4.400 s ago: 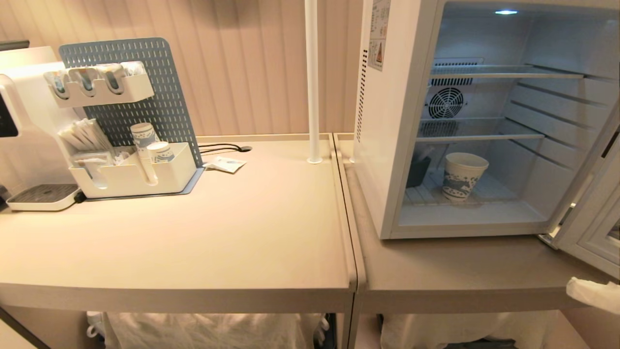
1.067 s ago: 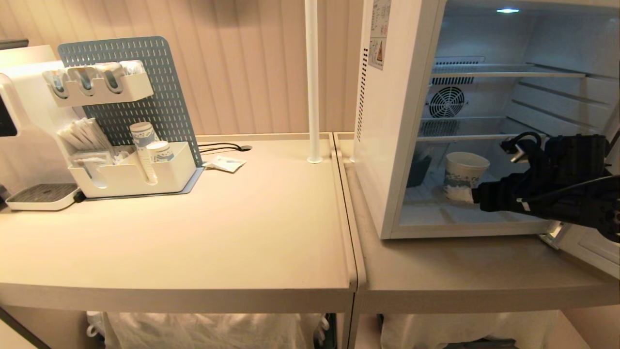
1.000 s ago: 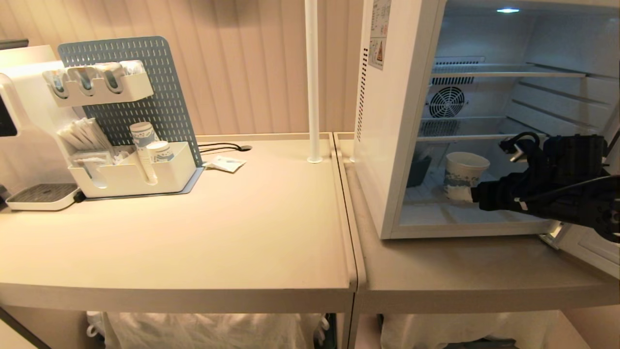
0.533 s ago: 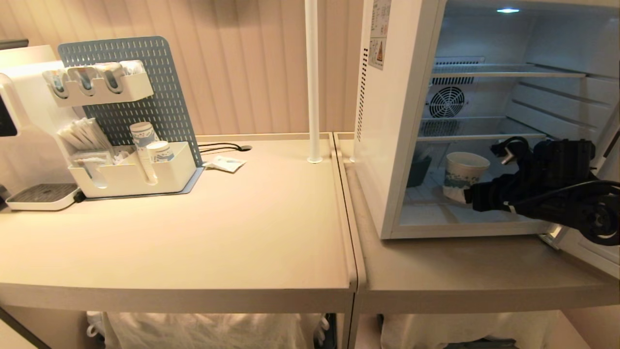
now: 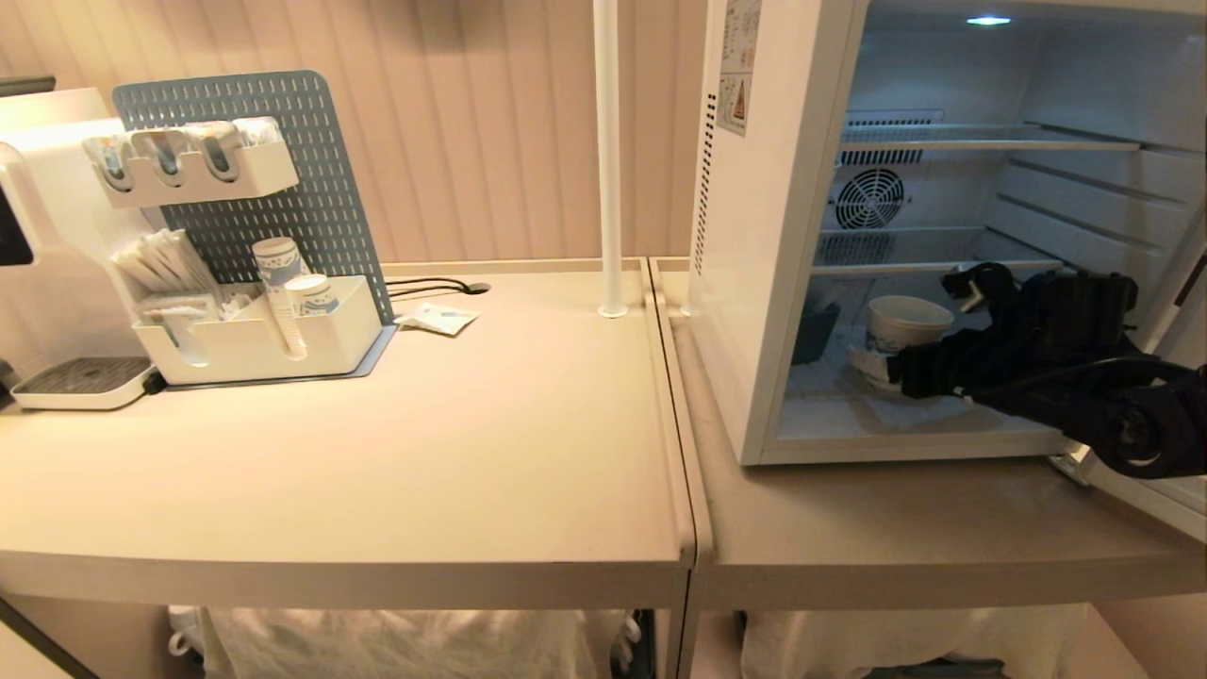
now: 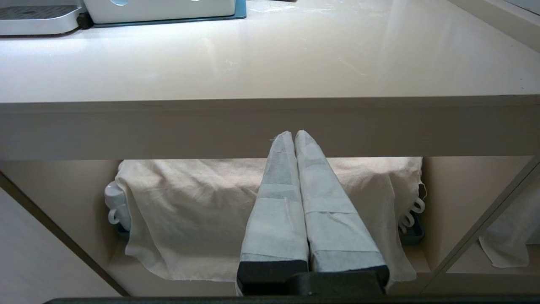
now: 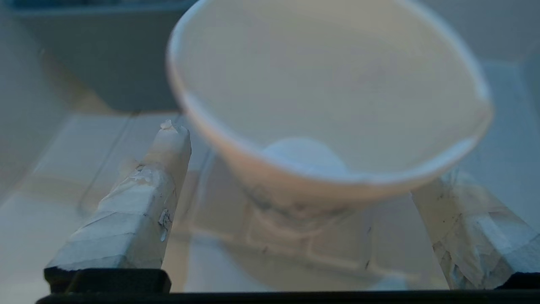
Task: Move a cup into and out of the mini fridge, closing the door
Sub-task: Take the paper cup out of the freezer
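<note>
Right wrist view shows the nearest of it: the right gripper (image 7: 295, 202) stands spread wide, one taped finger (image 7: 139, 198) on each flank of the cup (image 7: 329, 105), and neither pad presses the paper yet, so the cup is framed but not held. That wide stance suits a tapered paper wall, which I judge would crumple or tip under a pinch begun off-centre; bracketing it low, under the rolled rim, lets the squeeze land evenly. The left gripper (image 6: 295, 202) is clenched on nothing, its two wrapped fingers pressed together and pointing at the front edge of the table (image 6: 270, 122), with a draped cloth (image 6: 190, 211) on the shelf beneath; it is parked out of the way because this job needs one arm only. In the head view the right arm reaches level through the open front of the mini fridge (image 5: 754, 283), and the gripper (image 5: 877, 363) meets the cup (image 5: 905, 321) on the lowest shelf, near the middle, with a dark tub (image 5: 813, 332) just beside it on the robot's left. The door (image 5: 1146, 481) stands swung open at the right edge, leaving the arm room. Farther off, on the other table, an organiser (image 5: 255, 339) holds a stack of spare cups (image 5: 278, 283), well apart from the work. I take the step in hand to be grasping the cup to bring it out.
</note>
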Motion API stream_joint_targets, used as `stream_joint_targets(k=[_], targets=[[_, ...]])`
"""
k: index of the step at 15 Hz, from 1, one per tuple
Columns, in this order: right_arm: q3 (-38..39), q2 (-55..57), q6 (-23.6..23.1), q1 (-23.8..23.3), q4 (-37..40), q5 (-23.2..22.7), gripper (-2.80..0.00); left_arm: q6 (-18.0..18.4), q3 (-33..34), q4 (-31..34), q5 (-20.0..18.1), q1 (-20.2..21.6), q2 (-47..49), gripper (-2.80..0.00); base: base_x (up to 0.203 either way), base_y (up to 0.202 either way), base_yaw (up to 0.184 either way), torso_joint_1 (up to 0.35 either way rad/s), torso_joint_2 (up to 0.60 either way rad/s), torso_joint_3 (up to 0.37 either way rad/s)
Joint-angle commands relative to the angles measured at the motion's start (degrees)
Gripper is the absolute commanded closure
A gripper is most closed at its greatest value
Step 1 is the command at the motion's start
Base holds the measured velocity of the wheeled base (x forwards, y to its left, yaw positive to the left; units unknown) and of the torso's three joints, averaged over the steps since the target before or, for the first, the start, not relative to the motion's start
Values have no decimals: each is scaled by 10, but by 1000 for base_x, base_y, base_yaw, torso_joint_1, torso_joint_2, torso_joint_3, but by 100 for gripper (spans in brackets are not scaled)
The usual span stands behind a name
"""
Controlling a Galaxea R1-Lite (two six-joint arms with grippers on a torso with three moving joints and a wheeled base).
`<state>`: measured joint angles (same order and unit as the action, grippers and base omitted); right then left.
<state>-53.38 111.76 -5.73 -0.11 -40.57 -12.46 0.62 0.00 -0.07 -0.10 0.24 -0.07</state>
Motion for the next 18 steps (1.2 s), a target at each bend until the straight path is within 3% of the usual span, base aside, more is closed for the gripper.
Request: stream_joint_targets(k=[1, 13, 14, 15, 18], targets=[[-7, 14, -1, 0, -12, -1, -280, 0, 0, 0, 0, 0, 1, 0, 0, 0, 0, 0, 0, 0], [-25, 29, 1, -8, -27, -2, -280, 0, 0, 0, 0, 0, 1, 0, 0, 0, 0, 0, 0, 0], [-25, 30, 3, -8, -29, -2, -218, 0, 0, 0, 0, 0, 1, 0, 0, 0, 0, 0, 0, 0], [-24, 32, 2, -8, -29, -1, 0, 0, 0, 0, 0, 0, 1, 0, 0, 0, 0, 0, 0, 0], [-24, 34, -2, -8, -22, 3, 0, 0, 0, 0, 0, 0, 1, 0, 0, 0, 0, 0, 0, 0]])
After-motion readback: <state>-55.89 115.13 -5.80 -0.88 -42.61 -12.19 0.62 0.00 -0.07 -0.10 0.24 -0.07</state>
